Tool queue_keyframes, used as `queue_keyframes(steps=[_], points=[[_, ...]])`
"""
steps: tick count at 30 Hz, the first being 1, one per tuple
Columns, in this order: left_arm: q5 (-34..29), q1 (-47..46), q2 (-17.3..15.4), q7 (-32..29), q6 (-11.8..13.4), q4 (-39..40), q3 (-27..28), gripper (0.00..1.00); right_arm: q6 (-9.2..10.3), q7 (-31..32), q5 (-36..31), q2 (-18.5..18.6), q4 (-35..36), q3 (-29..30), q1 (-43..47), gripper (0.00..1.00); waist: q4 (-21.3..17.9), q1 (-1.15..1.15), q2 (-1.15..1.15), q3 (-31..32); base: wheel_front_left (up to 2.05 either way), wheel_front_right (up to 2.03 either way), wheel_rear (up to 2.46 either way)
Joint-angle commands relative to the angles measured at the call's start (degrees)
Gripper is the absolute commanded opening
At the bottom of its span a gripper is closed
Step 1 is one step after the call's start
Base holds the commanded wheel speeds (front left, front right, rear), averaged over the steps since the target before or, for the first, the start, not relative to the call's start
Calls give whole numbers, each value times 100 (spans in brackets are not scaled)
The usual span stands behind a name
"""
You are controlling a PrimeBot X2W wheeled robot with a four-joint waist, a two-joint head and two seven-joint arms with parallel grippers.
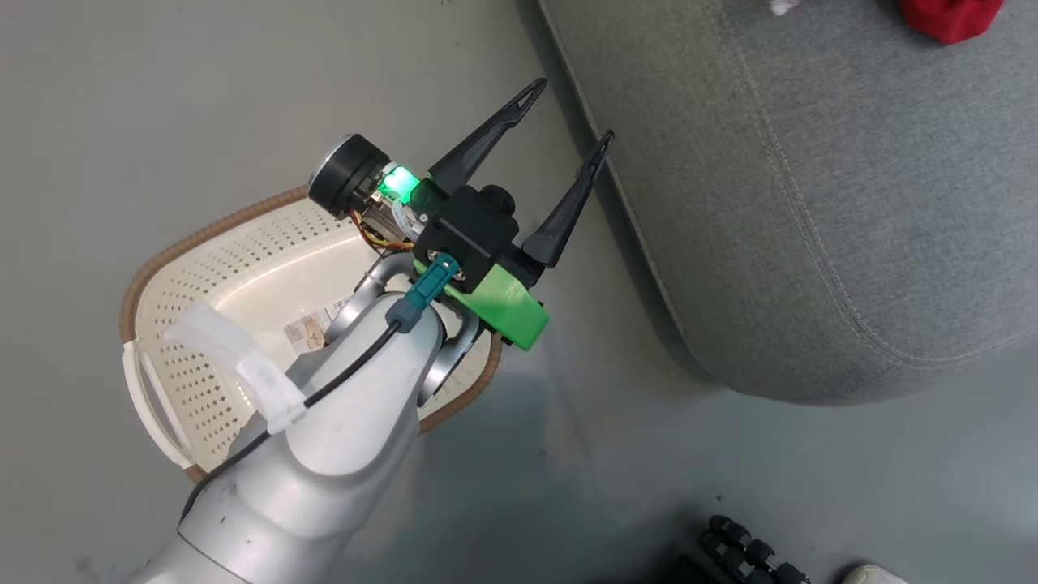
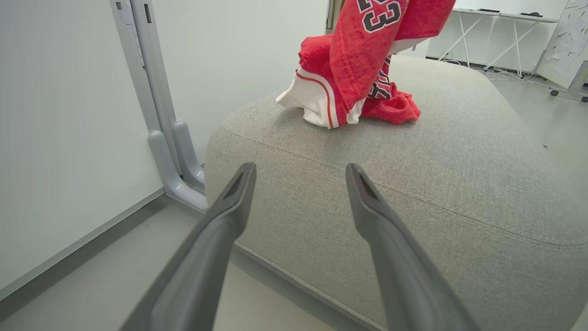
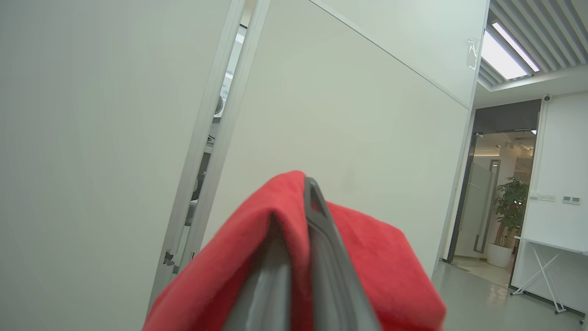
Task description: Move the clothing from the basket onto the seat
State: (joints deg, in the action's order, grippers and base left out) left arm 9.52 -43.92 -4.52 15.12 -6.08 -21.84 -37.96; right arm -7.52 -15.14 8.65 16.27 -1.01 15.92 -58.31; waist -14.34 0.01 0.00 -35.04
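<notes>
Left fingers [image 2: 229, 216] were spread wide with nothing between them, hanging over the floor [image 1: 162, 97] just off the edge of the seat [image 2: 436, 193]; under that arm the basket [image 1: 211, 276] showed a bare perforated wall and its label [image 1: 312, 332], so I judged it emptied, though the arm hid part of it; right fingers [image 3: 321, 239] were pinched shut on a fold of red cloth that draped over them; the clothing [image 1: 949, 20] was up at the seat: one bunched garment [image 2: 321, 99] lay on the cushion with white trim showing, and a hanging garment [image 2: 367, 41] with the 23 dangled from above, over the heap; whether its hem touched the cushion I could not tell; my read was that only the drop remained; to do it well I wanted the right arm lowered until the cloth pooled on the seat, not let go from height; I wanted it well in from the rounded edge, since a limp jersey could slide to the floor; then open fully and lift straight up, so no fold snagged a fingertip; left arm best parked clear, beside the seat.
</notes>
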Motion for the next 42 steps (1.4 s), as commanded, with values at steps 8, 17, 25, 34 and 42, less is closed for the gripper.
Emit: queue_keyframes(steps=[8,17,25,34,42], points=[[-123,-287,-118,4,-24,-14,-19,100,6,0,20,673,-1182,125,-1118,0,118,-1,0,-771,0,0,0],[-146,-423,-154,4,-31,-29,-69,100,6,-1,-296,599,-2387,235,-1074,0,179,-1,0,-1087,0,0,0],[-122,-426,-177,4,20,-10,-61,100,6,0,-412,453,-3065,356,-618,0,253,-1,0,-1185,0,0,0],[-67,-365,-209,4,63,-2,-23,100,6,0,-488,331,-3433,428,-331,24,278,-1,0,-1105,0,0,0],[67,-29,-205,4,151,99,172,100,6,0,-542,115,-3033,435,337,100,239,-1,0,-442,0,0,0]])
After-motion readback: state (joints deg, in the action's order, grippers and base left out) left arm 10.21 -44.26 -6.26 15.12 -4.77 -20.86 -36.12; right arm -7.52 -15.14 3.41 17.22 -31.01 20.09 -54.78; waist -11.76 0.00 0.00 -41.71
